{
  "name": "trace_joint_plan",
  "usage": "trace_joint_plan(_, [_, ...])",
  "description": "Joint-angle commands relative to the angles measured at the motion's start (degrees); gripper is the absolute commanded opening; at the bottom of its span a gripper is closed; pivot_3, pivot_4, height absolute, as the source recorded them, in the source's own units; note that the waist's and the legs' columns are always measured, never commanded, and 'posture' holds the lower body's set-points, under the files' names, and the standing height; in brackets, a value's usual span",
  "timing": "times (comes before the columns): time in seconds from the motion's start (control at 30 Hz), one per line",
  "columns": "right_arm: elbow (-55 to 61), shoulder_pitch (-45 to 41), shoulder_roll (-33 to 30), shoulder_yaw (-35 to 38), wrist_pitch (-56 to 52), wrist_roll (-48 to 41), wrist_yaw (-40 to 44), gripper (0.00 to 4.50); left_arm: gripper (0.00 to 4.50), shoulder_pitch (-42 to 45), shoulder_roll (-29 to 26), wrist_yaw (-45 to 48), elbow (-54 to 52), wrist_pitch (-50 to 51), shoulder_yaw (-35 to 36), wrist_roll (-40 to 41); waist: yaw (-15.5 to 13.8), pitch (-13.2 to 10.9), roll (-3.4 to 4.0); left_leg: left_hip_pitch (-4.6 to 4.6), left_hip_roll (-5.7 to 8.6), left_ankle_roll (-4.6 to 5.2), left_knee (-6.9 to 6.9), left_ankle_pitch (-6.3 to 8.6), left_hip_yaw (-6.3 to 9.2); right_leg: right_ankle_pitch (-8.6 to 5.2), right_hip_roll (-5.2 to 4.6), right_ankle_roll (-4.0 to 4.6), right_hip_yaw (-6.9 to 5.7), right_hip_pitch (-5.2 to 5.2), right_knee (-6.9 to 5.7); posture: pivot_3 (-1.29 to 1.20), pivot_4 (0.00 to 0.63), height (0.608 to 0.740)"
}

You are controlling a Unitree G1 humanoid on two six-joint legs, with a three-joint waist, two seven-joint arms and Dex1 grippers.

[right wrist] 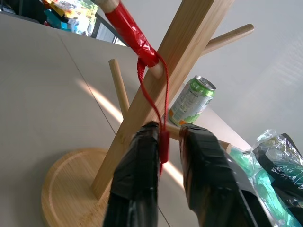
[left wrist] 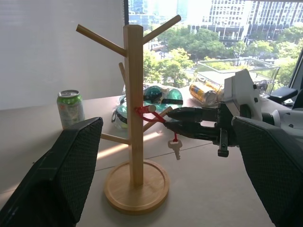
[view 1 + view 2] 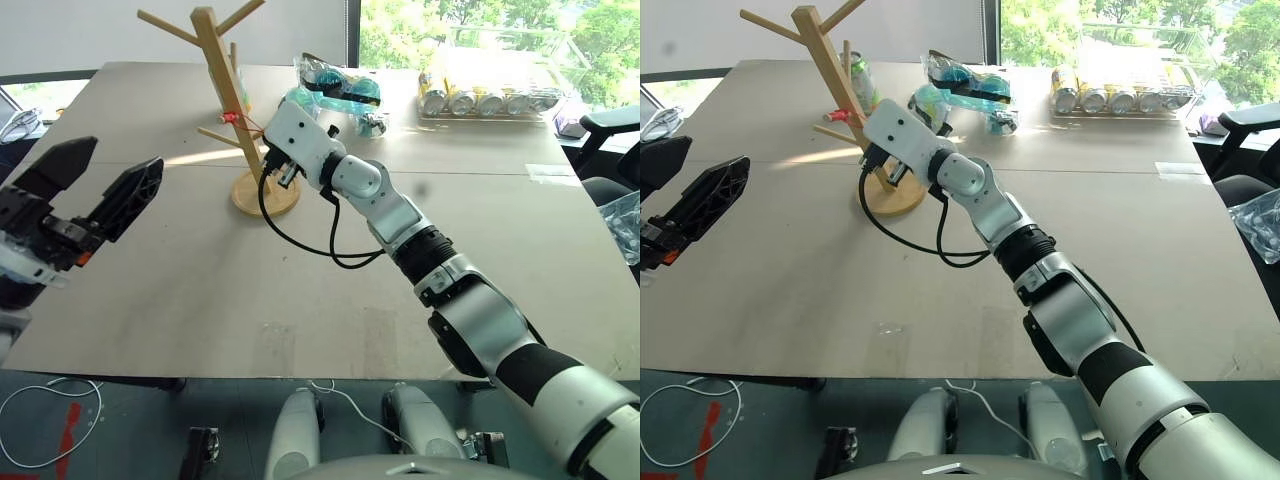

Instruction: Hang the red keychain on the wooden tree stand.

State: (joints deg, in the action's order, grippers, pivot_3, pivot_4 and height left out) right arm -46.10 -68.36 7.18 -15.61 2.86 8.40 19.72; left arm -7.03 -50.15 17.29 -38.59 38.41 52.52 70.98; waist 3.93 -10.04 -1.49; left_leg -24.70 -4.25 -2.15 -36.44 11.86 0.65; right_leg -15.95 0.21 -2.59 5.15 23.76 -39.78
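Observation:
The wooden tree stand (image 3: pixel 222 70) stands at the table's far middle, and the left wrist view shows it whole (image 2: pixel 134 94). The red keychain (image 2: pixel 156 116) is looped over a red-taped peg beside the post, and its silvery key (image 2: pixel 175 149) dangles below. My right gripper (image 1: pixel 170 130) reaches level to that peg. Its fingers are slightly apart, and the red strap (image 1: pixel 151 90) runs down into the gap between them. My left gripper (image 3: pixel 118 155) hovers wide open and empty at the table's left, facing the stand.
A green can (image 2: pixel 70 109) stands behind the stand. Plastic bags of teal items (image 3: pixel 340 90) and a clear tray of cans (image 3: pixel 490 95) lie at the table's (image 3: pixel 300 290) far side. A black cable (image 3: pixel 300 240) droops from my right wrist. A chair (image 3: pixel 610 130) stands at the right.

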Motion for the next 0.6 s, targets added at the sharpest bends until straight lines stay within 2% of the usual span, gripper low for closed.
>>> trace_joint_plan(0.03, [5.30,0.81,-0.90,0.60,1.05,-0.89,2.64,2.83,4.50,0.53,-1.64,0.80,1.09,-0.31,0.14,-0.85,-0.02,0.00,0.00,0.00,0.00,0.00,0.00,0.00,0.00,0.00,0.00,0.00,0.00,0.00,0.00,0.00,0.150,0.732])
trace_joint_plan(0.1, [8.96,3.46,-2.84,0.39,0.20,-1.51,5.82,3.74,4.50,0.57,-2.49,1.26,2.07,0.25,-0.45,-1.48,-0.09,0.00,-0.01,0.00,0.00,0.00,0.00,0.00,0.00,0.00,0.00,0.00,0.00,0.00,0.00,0.00,0.150,0.732])
trace_joint_plan(0.17, [13.60,6.51,-5.39,0.16,-1.36,-2.25,9.63,4.37,4.50,0.64,-3.47,1.76,3.24,0.81,-1.18,-2.52,-0.40,0.01,-0.02,-0.02,0.01,0.00,0.01,0.00,0.02,0.00,-0.02,0.00,-0.03,-0.01,0.01,0.00,0.150,0.732])
trace_joint_plan(0.3, [24.80,12.21,-12.16,1.12,-8.19,-6.88,20.05,4.37,4.50,0.14,-6.57,5.50,6.33,1.83,-1.81,-6.88,-0.53,-0.01,0.00,-0.02,0.02,0.00,0.00,0.00,0.01,0.00,-0.04,-0.01,-0.04,-0.01,0.01,0.00,0.150,0.732])
trace_joint_plan(0.43, [39.31,16.20,-23.19,4.78,-20.21,-17.12,33.43,4.37,4.50,-0.46,-11.73,14.07,13.47,2.90,-0.84,-11.99,-0.52,-0.08,0.05,-0.02,0.02,0.00,0.03,0.00,0.00,-0.01,-0.02,-0.01,-0.04,0.01,-0.01,0.00,0.150,0.732])
trace_joint_plan(0.6, [51.48,17.92,-31.69,8.51,-32.90,-25.75,37.91,4.37,4.50,2.01,-15.63,22.75,21.90,1.94,-3.15,-16.75,-0.22,-0.23,0.20,0.04,-0.01,0.00,0.08,0.00,-0.05,-0.03,0.00,-0.02,-0.02,0.05,0.00,0.00,0.150,0.732])
